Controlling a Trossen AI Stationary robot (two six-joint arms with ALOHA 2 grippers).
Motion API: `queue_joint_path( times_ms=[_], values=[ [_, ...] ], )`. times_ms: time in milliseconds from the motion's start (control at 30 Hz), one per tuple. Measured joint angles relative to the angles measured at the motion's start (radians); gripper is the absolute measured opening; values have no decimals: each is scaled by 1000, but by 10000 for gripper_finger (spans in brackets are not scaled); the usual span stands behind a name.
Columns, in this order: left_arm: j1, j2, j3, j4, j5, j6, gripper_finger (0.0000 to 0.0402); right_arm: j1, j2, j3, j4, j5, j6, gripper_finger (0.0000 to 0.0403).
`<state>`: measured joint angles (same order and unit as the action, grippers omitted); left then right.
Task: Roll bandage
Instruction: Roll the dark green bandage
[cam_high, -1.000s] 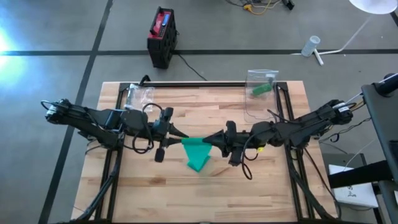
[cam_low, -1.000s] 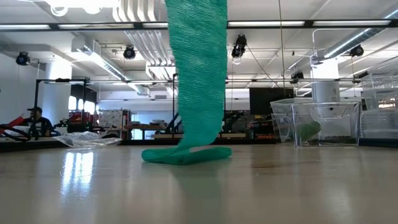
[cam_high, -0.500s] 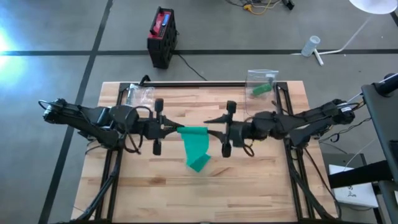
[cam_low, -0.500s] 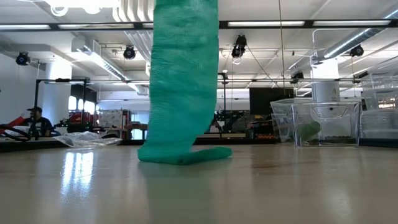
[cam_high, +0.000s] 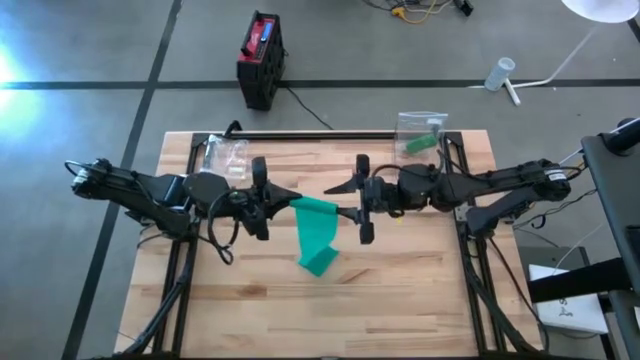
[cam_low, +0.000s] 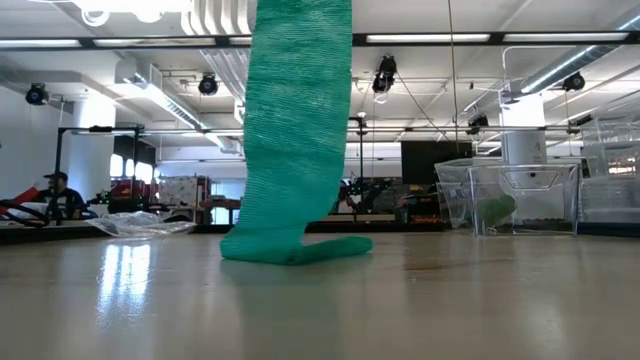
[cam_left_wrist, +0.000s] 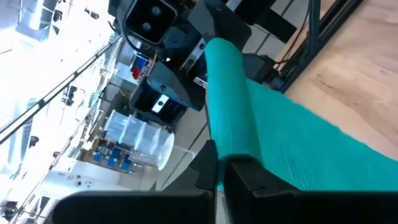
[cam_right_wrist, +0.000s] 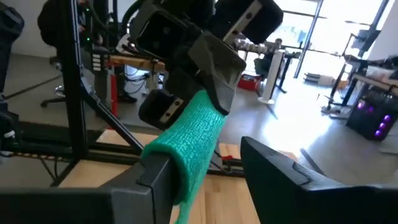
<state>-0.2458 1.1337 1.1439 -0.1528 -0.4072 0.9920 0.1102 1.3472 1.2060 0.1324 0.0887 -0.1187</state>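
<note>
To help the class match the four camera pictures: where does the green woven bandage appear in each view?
High view: green woven bandage at table centre, between both arms.
Low view: hangs from the top edge to the tabletop.
Left wrist view: fills the centre and lower right.
Right wrist view: centre, draped downward.
Shared landmark: left end effector, shut on its top.

No legible text, labels, brands or numbers anywhere.

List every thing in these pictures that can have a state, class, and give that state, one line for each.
Green bandage: partly rolled, top held up, tail hanging to the table, end folded flat.
Left gripper: shut on the bandage's rolled end.
Right gripper: open, one finger inside the roll's end, the other clear of it.
Clear bag: standing at the table's back right, green item inside.
</note>
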Motion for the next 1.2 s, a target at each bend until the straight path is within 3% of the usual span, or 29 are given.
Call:
queue_joint_path(
  times_ms=[167,333,400,567,733,967,1200],
  values=[
    [-3,7,0,7,-3,-43,0,-4,0,0,-23,1,-56,129],
    [-4,-5,0,8,-21,-255,21,6,0,0,-30,12,-293,31],
    [-4,-12,0,-3,-30,-354,37,10,0,0,-30,16,-413,11],
    [-3,-18,0,-95,-9,-541,84,16,0,0,-37,20,-692,9],
    [-1,-16,0,-121,31,-610,127,22,0,0,-54,9,-912,6],
    [2,-13,0,-109,32,-611,157,23,-1,0,-53,-2,-862,6],
    [5,-13,0,-79,43,-628,149,23,-1,0,-43,-57,-842,6]
  ],
)
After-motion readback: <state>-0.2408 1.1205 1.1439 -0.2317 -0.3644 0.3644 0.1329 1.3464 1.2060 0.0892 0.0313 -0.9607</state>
